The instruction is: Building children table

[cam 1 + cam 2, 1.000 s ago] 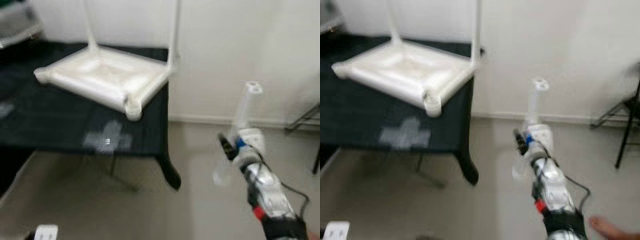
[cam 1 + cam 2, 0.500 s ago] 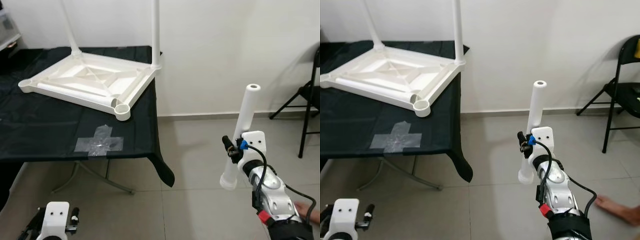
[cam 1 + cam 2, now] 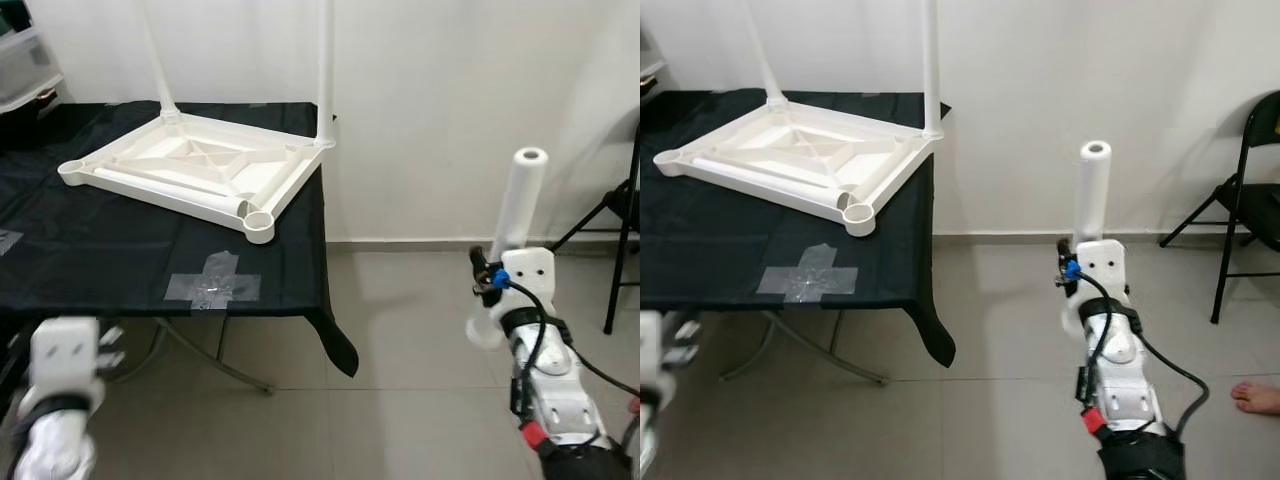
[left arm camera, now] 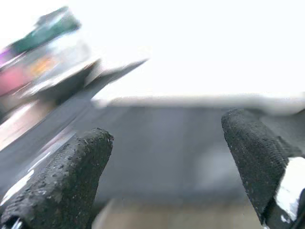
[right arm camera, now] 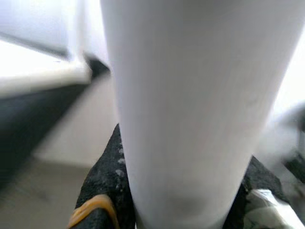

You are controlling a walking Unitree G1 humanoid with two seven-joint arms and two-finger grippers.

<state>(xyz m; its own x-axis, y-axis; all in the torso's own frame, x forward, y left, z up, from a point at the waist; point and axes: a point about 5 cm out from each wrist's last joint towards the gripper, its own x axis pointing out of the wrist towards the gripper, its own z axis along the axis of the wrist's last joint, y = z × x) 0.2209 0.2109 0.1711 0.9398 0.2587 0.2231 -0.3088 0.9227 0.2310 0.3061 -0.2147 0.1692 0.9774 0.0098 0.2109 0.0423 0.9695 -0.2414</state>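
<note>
A white plastic children's table top (image 3: 195,172) lies upside down on a black-draped table (image 3: 110,250), with two white legs (image 3: 324,70) standing up from its far corners. Its near right corner socket (image 3: 259,222) stands empty. My right gripper (image 3: 492,290) holds a white table leg (image 3: 515,225) upright over the floor, well to the right of the table; the wrist view has the tube (image 5: 190,109) clamped between the black fingers (image 5: 102,181). My left gripper (image 4: 167,191) is low at the left, open, with nothing between its fingers (image 4: 66,176).
A cross of clear tape (image 3: 212,287) is stuck on the black cloth near the front edge. A black folding chair (image 3: 1245,200) stands at the right by the wall. A person's bare foot (image 3: 1255,397) rests on the tiled floor at lower right.
The camera has swung a little, shifting the scene. My left arm has risen into view at lower left. The right gripper still holds the leg upright, now slightly higher and further right.
</note>
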